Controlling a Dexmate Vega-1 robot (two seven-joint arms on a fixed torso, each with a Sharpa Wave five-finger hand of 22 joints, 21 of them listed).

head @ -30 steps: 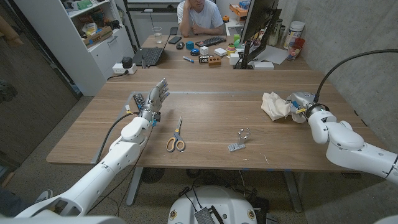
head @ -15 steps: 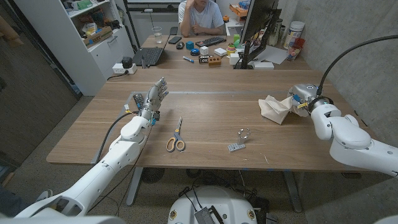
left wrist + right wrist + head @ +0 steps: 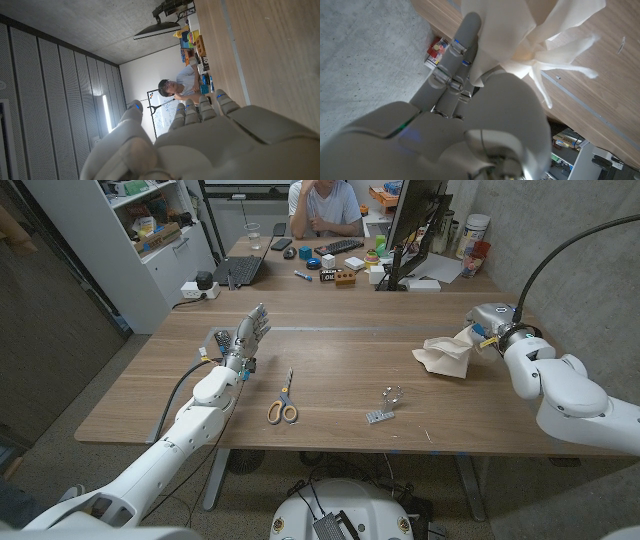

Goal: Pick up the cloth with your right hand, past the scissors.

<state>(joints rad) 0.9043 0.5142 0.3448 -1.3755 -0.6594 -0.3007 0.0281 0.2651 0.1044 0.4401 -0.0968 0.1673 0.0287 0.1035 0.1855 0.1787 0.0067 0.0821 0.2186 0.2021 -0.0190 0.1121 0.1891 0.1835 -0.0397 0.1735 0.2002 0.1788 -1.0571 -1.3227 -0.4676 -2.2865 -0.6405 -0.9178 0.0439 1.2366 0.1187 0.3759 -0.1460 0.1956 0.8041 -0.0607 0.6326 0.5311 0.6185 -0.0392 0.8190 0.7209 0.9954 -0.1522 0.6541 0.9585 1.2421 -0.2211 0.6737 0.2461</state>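
Note:
A cream cloth (image 3: 446,356) hangs bunched above the table's right side, gripped by my right hand (image 3: 489,328) at its far edge. In the right wrist view the cloth (image 3: 520,35) spills out from between the fingers (image 3: 451,65) of that hand. Scissors (image 3: 284,401) with yellow and grey handles lie on the wood left of centre, well apart from the cloth. My left hand (image 3: 248,338) is held above the table at the left with its fingers spread and nothing in it; the left wrist view looks along its back (image 3: 210,135).
A small metal ring (image 3: 392,393) and a small flat packet (image 3: 379,417) lie between the scissors and the cloth. A second desk behind the table carries a laptop (image 3: 240,270), a monitor (image 3: 412,220) and clutter, with a person (image 3: 322,205) seated there.
My right hand has lifted the cloth off the table and carried it up and slightly farther back. The left arm and scissors have not moved.

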